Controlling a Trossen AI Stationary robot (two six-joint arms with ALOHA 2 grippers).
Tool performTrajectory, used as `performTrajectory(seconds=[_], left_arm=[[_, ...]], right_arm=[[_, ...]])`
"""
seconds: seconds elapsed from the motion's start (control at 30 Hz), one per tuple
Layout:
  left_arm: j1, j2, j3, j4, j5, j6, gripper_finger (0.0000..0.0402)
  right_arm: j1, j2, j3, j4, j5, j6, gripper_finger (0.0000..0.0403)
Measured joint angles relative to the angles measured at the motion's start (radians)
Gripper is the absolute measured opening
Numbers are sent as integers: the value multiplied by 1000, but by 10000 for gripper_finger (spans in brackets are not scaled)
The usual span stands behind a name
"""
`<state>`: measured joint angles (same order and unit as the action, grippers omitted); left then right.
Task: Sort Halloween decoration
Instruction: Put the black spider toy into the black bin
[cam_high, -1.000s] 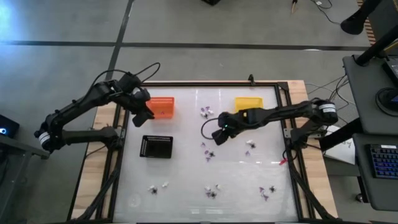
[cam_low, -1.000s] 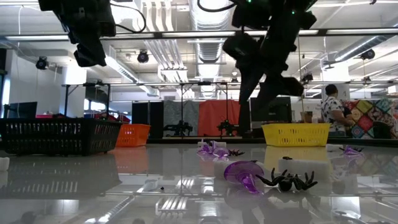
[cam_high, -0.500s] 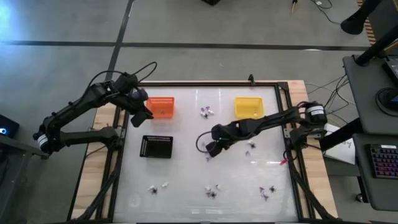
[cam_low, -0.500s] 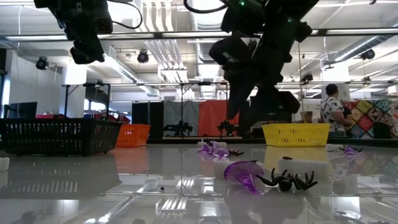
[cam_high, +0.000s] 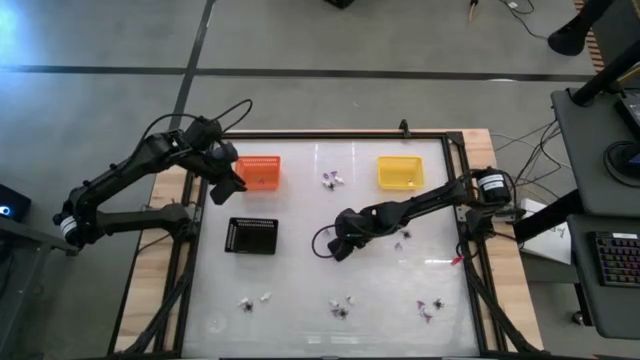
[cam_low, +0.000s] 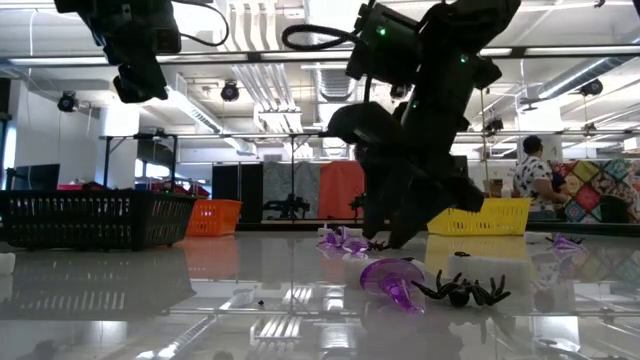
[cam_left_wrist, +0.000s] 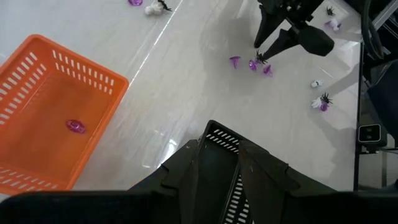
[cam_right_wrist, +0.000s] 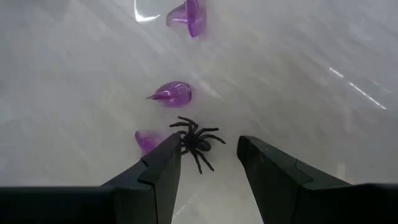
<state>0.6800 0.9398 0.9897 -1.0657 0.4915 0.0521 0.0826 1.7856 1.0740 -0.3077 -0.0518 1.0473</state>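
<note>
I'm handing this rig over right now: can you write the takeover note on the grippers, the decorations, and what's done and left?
Right gripper: open, low over the table's middle, fingers either side of a black spider; not gripped yet. Three purple trinkets lie beside it.
Left gripper: nothing seen held, hovering beside the orange basket.
Done: one purple trinket lies in the orange basket.
Left: small clusters remain scattered on the table, near the far edge, the middle and the near edge. Contents of the yellow basket and black basket can't be made out.

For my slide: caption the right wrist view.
Open right gripper descends on a small black plastic spider beside three purple translucent trinkets.
</note>
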Motion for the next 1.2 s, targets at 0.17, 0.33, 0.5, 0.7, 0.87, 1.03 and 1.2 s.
performTrajectory(seconds=[0.17,0.33,0.5,0.7,0.87,1.03,1.2], left_arm=[[0,0,0,0,-1,-2,98],[0,0,0,0,-2,-9,98],[0,0,0,0,-2,-10,98],[0,0,-2,-2,-2,-10,98],[0,0,-2,-3,-2,2,98],[0,0,-2,-5,-2,10,98],[0,1,-3,-6,-2,14,98]], right_arm=[[0,15,1,14,1,0,164],[0,20,0,37,1,0,164],[0,30,0,49,2,0,164],[0,56,1,58,2,22,162],[3,59,1,57,1,36,140],[2,60,1,54,3,41,103],[2,60,1,51,5,42,61]])
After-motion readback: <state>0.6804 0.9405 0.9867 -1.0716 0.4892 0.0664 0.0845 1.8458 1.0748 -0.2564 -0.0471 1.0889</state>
